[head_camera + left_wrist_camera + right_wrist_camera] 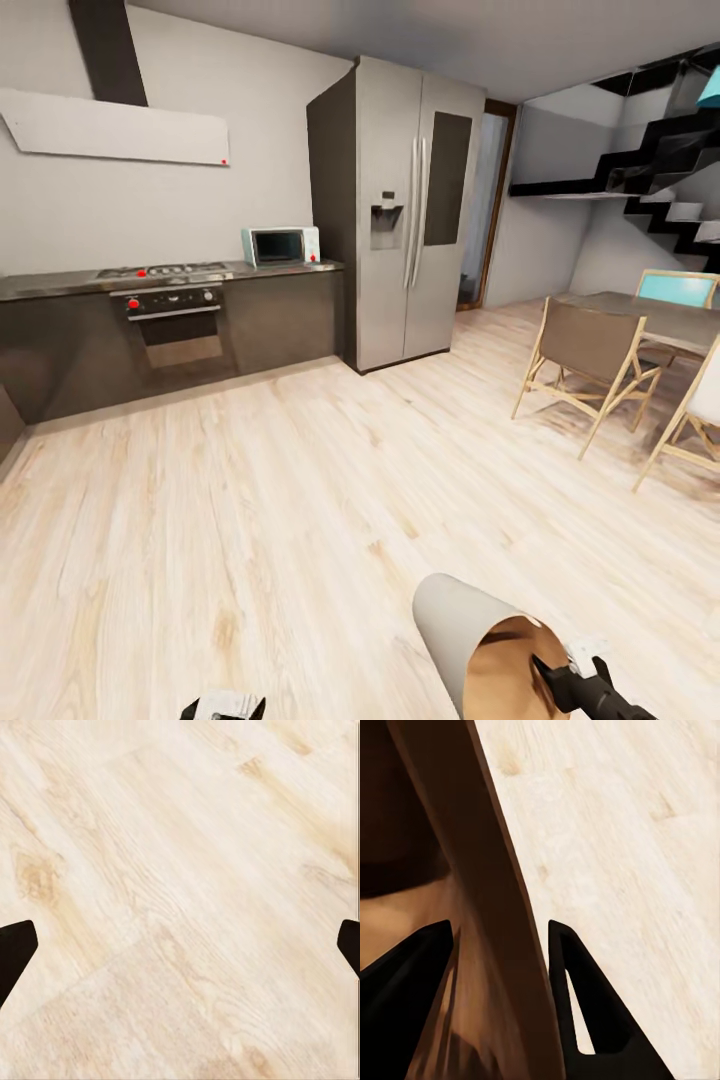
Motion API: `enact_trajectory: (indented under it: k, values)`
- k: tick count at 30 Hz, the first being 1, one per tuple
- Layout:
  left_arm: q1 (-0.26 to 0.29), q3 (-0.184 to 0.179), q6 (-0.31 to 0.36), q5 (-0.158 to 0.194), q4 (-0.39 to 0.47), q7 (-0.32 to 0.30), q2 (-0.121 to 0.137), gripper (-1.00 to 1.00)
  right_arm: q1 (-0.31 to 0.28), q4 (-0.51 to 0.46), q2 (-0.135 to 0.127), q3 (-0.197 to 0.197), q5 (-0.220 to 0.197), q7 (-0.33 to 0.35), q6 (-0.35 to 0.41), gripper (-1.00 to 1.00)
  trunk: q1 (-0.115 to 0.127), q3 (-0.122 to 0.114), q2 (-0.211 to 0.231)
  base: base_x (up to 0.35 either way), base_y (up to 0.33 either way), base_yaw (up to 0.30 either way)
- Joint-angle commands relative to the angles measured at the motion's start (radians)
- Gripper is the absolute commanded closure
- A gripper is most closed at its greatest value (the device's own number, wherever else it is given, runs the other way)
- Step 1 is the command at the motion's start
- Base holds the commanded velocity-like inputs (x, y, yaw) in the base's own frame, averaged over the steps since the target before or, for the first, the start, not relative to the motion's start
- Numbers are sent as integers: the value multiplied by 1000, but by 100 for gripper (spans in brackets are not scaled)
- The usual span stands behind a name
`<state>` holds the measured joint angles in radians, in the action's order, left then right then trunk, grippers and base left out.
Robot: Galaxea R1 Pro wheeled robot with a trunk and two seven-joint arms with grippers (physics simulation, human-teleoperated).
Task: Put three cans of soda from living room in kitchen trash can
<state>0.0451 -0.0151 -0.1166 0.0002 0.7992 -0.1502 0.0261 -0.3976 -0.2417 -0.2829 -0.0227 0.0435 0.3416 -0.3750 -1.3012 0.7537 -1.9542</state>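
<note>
Nearest, the right pincer (499,945) pinches the rim of the tash can (470,625), held tilted low above the wood floor (300,500), while the left pincer (180,945) hangs spread over bare boards, and beyond stand the kitchen counter (60,285), microwave (280,245) and fridge (405,210).

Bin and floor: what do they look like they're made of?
Bin: smooth matte grey outside, orange-brown inside, probably plastic or painted metal; the render leaves it open. The right gripper pinches its rim. Floor: pale wood planks, with grain and knots visible.
</note>
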Motion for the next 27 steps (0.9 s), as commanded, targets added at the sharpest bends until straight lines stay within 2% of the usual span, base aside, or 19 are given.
enact_trajectory:
  k: [1, 9, 12, 15, 19, 27]
  values:
    - [0, 0, 0, 0, 0, -1, 0, -100, 1, -3, 0, -9, -5, 3, -1, 100, 4, -3, 7, 0, 0, 0]
    - [1, 0, 0, 0, 0, -3, 0, -100, 5, -3, -12, -11, -6, 12, -38, 100, 35, -28, 63, 0, 0, 0]
    - [2, 1, 0, -1, -2, -21, 2, -100, 17, -5, -16, -25, -8, 59, -60, 100, 46, -38, 84, 0, 0, 0]
    - [5, 1, 1, -4, -2, -64, 10, -100, 22, -6, -17, -60, -7, 96, -76, 100, 58, -47, 105, 0, 0, 0]
    - [7, 1, 1, -6, -5, -86, 12, -100, 24, -6, -16, -81, -5, 108, -82, 100, 73, -60, 133, 0, 0, 0]
    - [14, 1, 2, -8, -12, -96, 14, -100, 26, -3, -12, -90, -2, 102, -84, 100, 104, -85, 189, 0, 0, 0]
